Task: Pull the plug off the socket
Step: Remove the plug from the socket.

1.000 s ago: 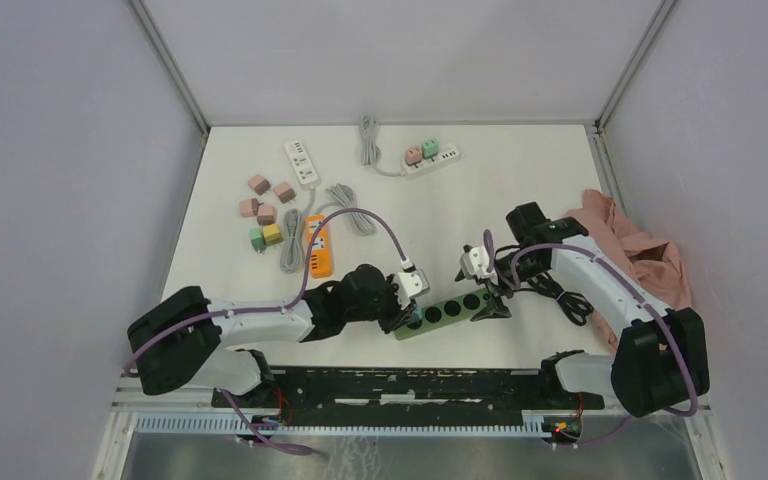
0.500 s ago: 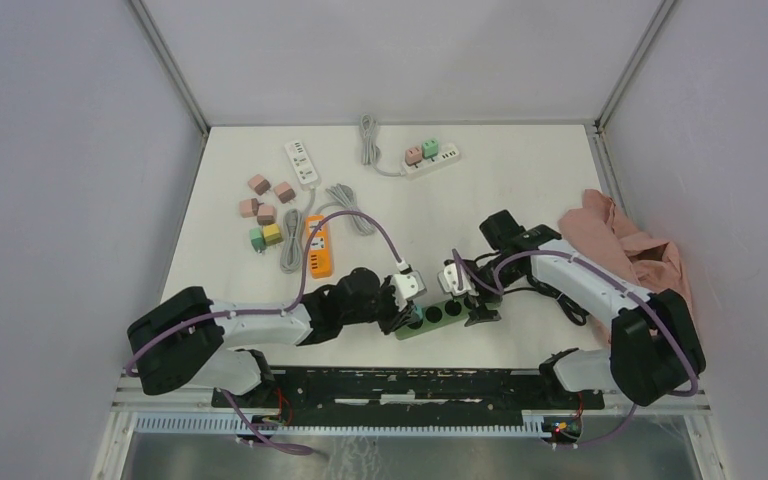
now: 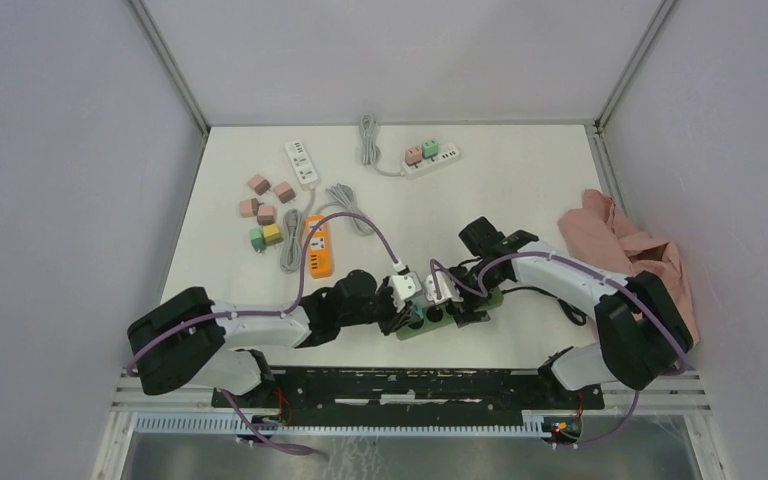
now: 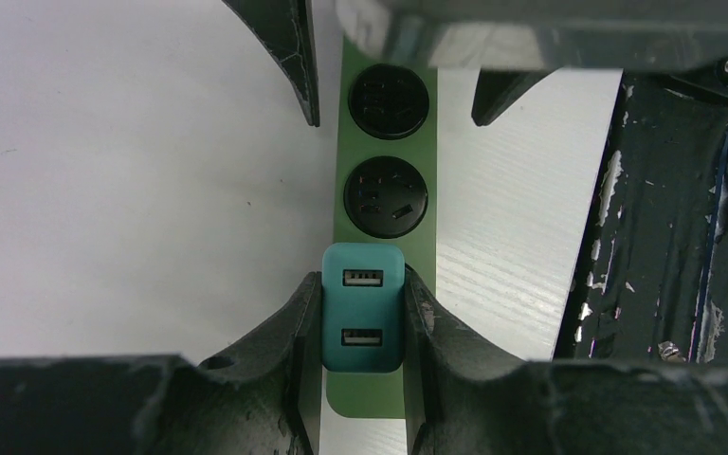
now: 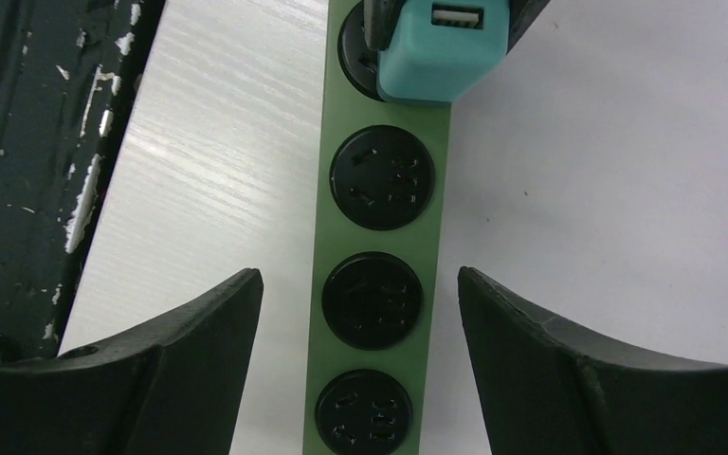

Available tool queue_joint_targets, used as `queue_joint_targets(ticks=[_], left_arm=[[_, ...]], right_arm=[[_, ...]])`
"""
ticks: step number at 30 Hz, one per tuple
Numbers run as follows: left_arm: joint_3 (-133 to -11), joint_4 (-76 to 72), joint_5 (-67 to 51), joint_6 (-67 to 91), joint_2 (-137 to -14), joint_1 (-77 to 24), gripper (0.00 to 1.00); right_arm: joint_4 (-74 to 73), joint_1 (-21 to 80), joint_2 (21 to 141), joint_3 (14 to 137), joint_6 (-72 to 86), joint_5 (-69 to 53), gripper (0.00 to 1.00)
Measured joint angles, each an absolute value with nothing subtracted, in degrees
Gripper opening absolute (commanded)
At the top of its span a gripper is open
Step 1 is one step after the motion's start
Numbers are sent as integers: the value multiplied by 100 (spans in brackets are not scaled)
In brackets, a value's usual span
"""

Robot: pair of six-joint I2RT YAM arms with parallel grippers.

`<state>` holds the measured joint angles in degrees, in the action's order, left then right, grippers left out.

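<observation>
Table (image 3: 460, 210); one teal plug (image 4: 363, 322); four strips (image 3: 490, 298)

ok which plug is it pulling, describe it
On the white table, near its front edge, lies a long green power strip. At its left end sits a small teal block plug with two USB ports; the round black sockets beside it are empty.

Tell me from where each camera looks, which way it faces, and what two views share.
Top external: above and behind, looking down on the table; left arm and right arm show.
Left wrist: on the left arm, looking down; left fingers clamp the teal plug on the green strip.
Right wrist: on the right arm, looking down; right fingers stand open astride the strip.
Shared: both wrist views show the plug and strip, from opposite ends.
</observation>
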<state>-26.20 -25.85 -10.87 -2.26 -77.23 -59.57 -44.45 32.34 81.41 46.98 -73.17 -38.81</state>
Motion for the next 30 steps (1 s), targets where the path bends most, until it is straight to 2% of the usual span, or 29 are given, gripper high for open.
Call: queue_joint_targets(ticks=[10,12,15,20,25,30], left_arm=[[-2290,-3225,-1111,-47,-7721,-5957,3],[-2200,-3435,-1109,-30,-7721,-5959,3],[-2062,-3723,-1096,82,-7721,-5959,3],[-1710,-4423,-1031,263,-7690,-5959,3],[-1653,-4545,-917,290,-7631,-5957,3],[-1876,-4108,-792,75,-7634,-5981,3]], right_arm=[[-3997,3642,8392,4624,-7030,-3264,56],[-3962,3719,8436,4624,-6989,-3175,48],[-3920,3791,8455,4630,-6842,-3087,28],[-3903,3874,8543,4711,-6702,-3068,9],[-3959,3940,8755,4925,-6497,-2954,1],[-3968,3964,8796,4969,-6381,-2801,0]])
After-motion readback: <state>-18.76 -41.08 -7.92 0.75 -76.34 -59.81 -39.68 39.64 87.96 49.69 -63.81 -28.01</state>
